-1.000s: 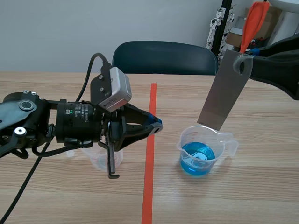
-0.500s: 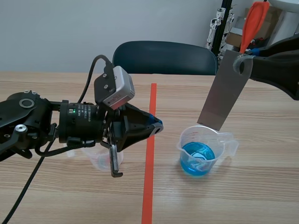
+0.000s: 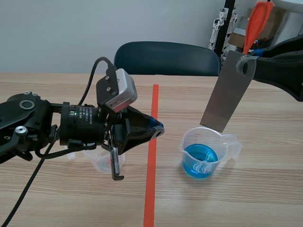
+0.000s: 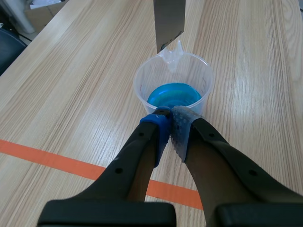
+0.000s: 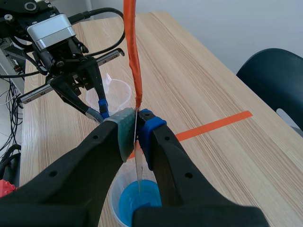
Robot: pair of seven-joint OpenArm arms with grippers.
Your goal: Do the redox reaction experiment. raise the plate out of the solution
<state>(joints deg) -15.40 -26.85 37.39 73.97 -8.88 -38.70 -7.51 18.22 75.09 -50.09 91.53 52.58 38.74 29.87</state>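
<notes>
Plate (image 3: 228, 92) hangs tilted, clear of blue liquid (image 3: 200, 158), lower edge just above cup (image 3: 207, 152) rim at 12 o'clock. My right gripper (image 5: 136, 124) pinches plate top along with orange strip (image 5: 131, 47). Left gripper (image 4: 170, 124) pressed together, empty, at cup's 9 o'clock. Judgement: lift straight and slow, let drips fall into cup, avoid clipping rim.

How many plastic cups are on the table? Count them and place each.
2. A measuring cup of blue solution stands right of the orange tape line, below the metal plate. An empty clear cup stands left of the line, partly hidden under the left arm.
</notes>
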